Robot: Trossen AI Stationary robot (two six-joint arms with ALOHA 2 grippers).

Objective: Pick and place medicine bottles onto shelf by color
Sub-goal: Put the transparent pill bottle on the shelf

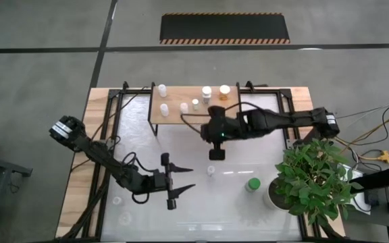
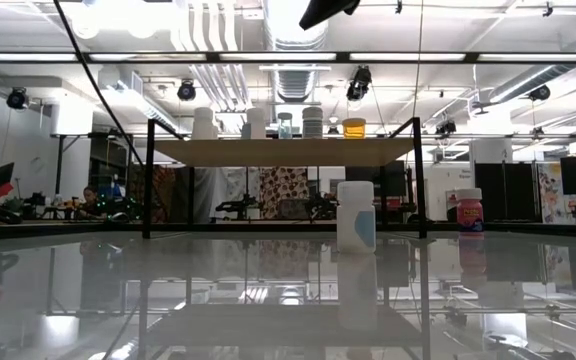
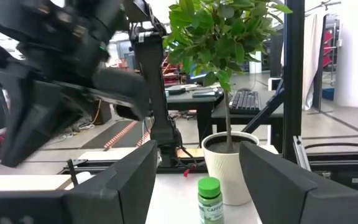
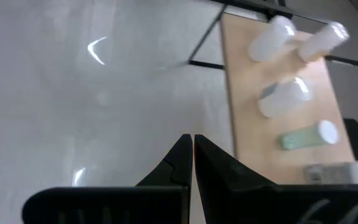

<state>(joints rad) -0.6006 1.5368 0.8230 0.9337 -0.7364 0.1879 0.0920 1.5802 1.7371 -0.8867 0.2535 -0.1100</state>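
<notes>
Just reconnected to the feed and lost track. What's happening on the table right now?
Bottle sorting is under way, and neither arm holds anything. The right tool is shut and empty, hanging over the tabletop just in front of the shelf, which already carries several white bottles plus an orange bottle. The left tool is open and empty over the near part of the table. A small white bottle and the green-capped bottle near the potted plant wait on the table.

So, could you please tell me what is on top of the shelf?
On the shelf stand several white bottles and one orange bottle. The right arm hides the board's right front part.
</notes>
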